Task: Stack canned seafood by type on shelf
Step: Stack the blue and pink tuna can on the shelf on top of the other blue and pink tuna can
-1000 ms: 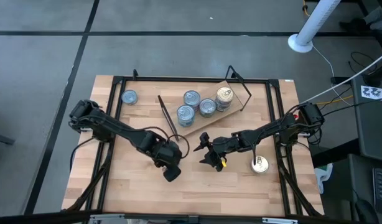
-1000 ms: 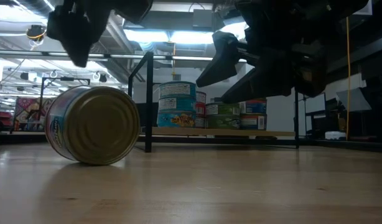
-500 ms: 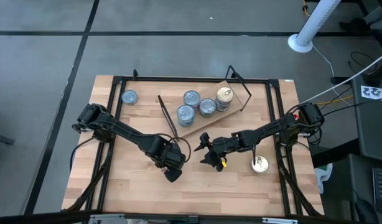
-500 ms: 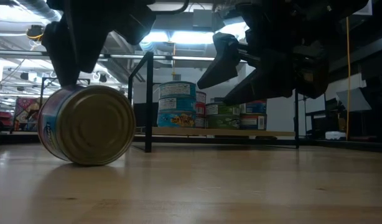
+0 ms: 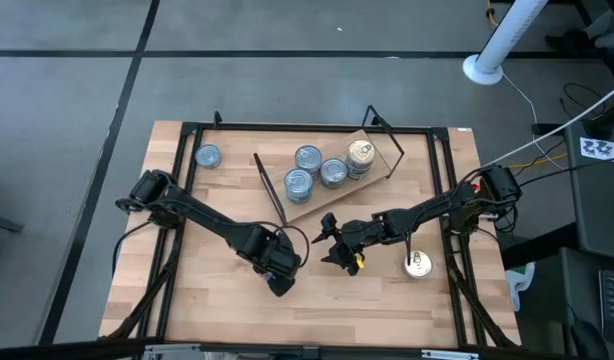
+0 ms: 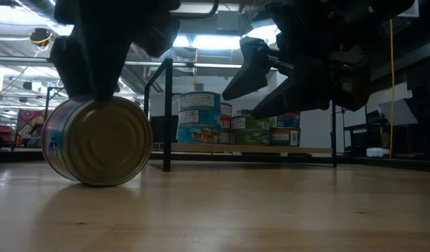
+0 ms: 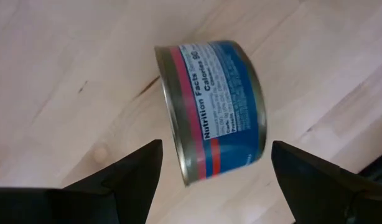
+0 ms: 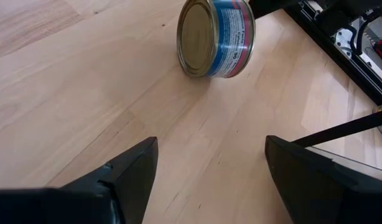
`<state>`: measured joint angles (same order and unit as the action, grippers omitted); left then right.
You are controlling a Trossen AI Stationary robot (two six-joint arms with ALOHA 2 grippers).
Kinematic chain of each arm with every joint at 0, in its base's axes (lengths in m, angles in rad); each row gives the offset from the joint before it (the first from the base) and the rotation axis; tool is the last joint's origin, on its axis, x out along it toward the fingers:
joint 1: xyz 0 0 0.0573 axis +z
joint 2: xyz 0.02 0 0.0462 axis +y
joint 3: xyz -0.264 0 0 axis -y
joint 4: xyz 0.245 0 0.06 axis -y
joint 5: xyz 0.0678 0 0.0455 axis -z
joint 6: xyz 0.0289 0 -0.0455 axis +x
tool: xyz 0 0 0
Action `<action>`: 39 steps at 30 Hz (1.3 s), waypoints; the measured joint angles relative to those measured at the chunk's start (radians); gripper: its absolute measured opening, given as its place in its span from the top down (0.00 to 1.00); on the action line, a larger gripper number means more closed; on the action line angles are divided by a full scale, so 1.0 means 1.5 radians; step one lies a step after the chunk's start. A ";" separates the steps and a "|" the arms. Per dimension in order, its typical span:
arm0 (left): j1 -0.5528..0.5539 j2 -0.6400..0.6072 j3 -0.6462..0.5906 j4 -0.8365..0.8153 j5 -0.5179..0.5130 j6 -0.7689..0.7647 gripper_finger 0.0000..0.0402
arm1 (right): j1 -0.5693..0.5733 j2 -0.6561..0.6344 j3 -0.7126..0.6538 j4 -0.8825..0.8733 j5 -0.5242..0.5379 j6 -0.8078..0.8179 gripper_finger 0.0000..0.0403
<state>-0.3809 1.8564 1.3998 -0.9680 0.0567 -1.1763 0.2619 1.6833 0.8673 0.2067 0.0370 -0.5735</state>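
A blue-labelled tin [image 7: 213,109] lies on its curved side on the tabletop, also seen in the low view [image 6: 96,140] and the right wrist view [image 8: 216,37]. My left gripper [image 5: 277,278] hangs open right over it, pointing down, one finger beyond each flat end [image 7: 213,165]. My right gripper [image 5: 332,252] hovers open to the tin's right, slanting down toward it [image 8: 209,168]. The shelf [image 5: 322,205] carries four stacks of tins [image 5: 308,157] with blue, red and green labels. My left gripper comes at the lying tin from above with its jaws wide, a finger [image 7: 141,168] on each side of the tin's flat ends. In the low view a dark finger [image 6: 96,77] reaches down to the tin's upper curve; I cannot tell whether it touches.
A blue tin [image 5: 207,156] stands alone at the table's far left. A gold tin [image 5: 418,264] stands near the right edge. The black frame rails [image 5: 449,200] run along the table's sides. The shelf's wire legs [image 5: 387,145] stick up at its ends.
My left gripper has come down onto the lying tin, jaws still wide. The tin has rolled a little toward the table's left. My right gripper has kept still.
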 joint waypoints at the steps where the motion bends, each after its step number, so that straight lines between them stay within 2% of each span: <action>1: 0.000 0.005 0.000 0.000 0.000 0.000 0.27 | 0.000 0.000 0.000 0.000 0.000 0.000 0.27; 6: 0.002 0.029 0.000 -0.003 -0.002 0.001 0.27 | 0.000 0.000 0.000 0.000 0.000 0.000 0.27; 10: 0.002 0.034 -0.001 -0.010 -0.004 0.053 0.27 | 0.000 0.000 0.000 0.000 0.000 0.000 0.27; 15: 0.003 0.034 -0.001 -0.010 -0.025 0.070 0.28 | 0.000 0.000 0.000 0.000 0.014 0.000 0.27; 18: 0.002 0.034 -0.001 -0.010 -0.030 0.075 0.33 | 0.000 0.000 0.000 0.000 0.030 0.021 0.27; 25: 0.001 0.034 -0.001 -0.001 -0.048 0.103 0.54 | 0.000 0.000 0.000 -0.030 0.046 0.138 0.27; 32: 0.001 0.034 -0.001 0.078 -0.070 0.142 0.55 | 0.000 -0.004 0.001 -0.085 0.083 0.186 0.27; 39: 0.001 0.033 -0.001 0.144 -0.133 0.208 0.52 | 0.000 -0.008 0.034 -0.167 0.086 0.233 0.27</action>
<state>-0.3790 1.9064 1.3983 -0.7516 -0.1431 -0.8645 0.2615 1.6714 0.9189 -0.0438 0.1661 -0.2234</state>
